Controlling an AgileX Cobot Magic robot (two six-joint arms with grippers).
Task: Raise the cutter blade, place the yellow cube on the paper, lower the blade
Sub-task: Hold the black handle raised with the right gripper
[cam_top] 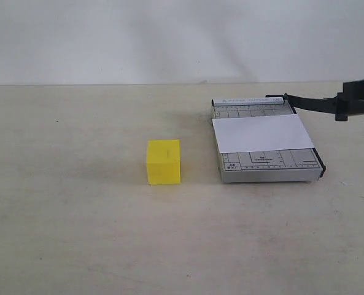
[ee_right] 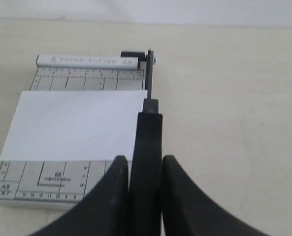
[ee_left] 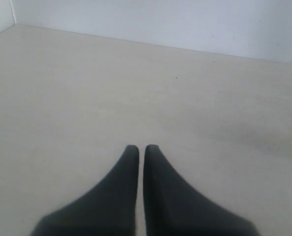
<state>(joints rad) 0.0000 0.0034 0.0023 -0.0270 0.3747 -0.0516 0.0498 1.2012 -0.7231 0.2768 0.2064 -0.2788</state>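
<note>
The grey gridded trimmer (cam_top: 264, 167) (ee_right: 81, 73) lies right of centre with the white paper (cam_top: 261, 133) (ee_right: 77, 125) across it. The black cutter blade (cam_top: 313, 103) (ee_right: 146, 132) is lifted off the base, rising from its hinge at the back toward the right. My right gripper (cam_top: 353, 106) (ee_right: 146, 162) is shut on the blade's thick handle end, one finger on each side. The yellow cube (cam_top: 164, 161) sits on the table left of the trimmer, apart from it. My left gripper (ee_left: 141, 147) is shut with nothing in it, over bare table; the exterior view does not show it.
The beige table (cam_top: 77, 233) runs back to a pale wall (cam_top: 169, 37). Nothing else stands on it besides the trimmer and the cube.
</note>
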